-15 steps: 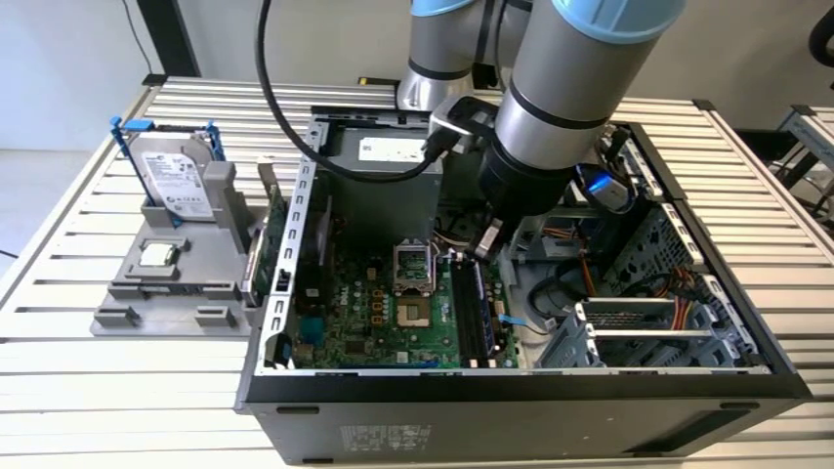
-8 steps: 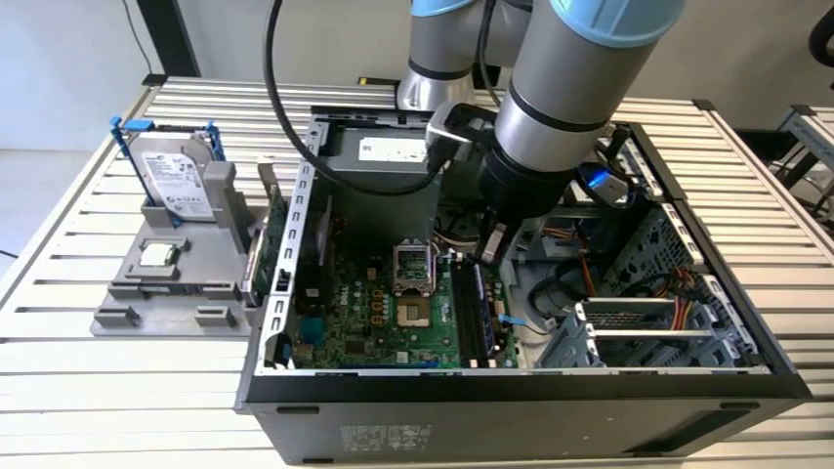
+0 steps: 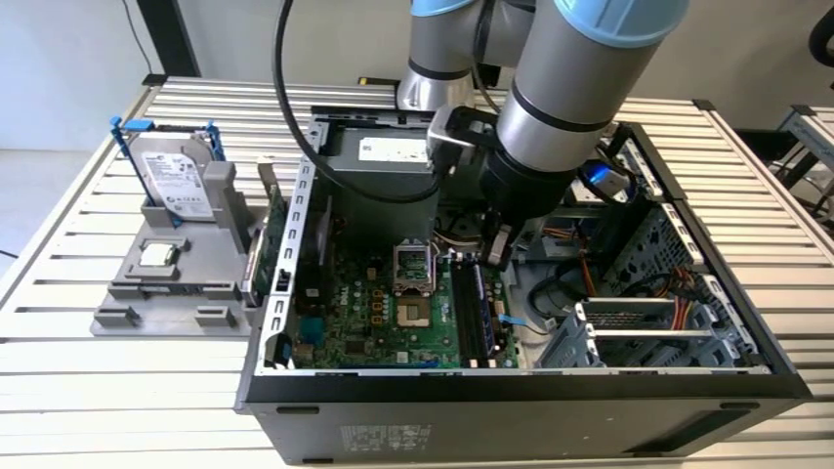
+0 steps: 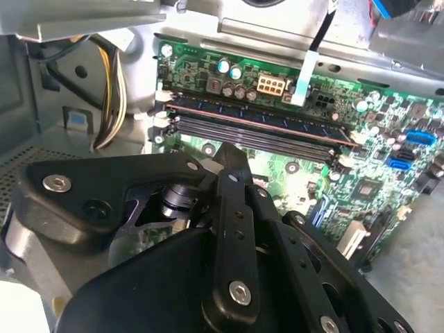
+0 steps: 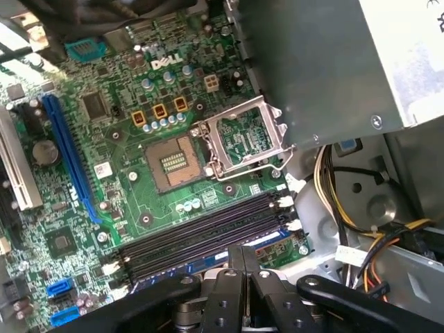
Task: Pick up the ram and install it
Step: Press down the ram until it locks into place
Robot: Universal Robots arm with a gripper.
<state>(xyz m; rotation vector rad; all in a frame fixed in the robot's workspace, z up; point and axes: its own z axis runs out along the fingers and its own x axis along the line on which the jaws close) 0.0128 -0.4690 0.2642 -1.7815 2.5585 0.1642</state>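
- Black end effector (image 5: pixel 239 267) sat pressed together directly above slim dark ram stick (image 4: pixel 257 119) in black slots (image 5: pixel 201 236).
- Risk: uneven push could leave one end unlatched.

Slatted metal table (image 3: pixel 104 391); pale floor (image 3: pixel 39 195)

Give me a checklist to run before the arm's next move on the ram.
1. Ram lies along the outermost slot of the motherboard: ok.
2. Ram's end latches locked: cannot tell.
3. Gripper shut and empty: ok.
4. Gripper clear of the ram, not touching it: cannot tell.
5. Yellow cables lie apart from the gripper: ok.
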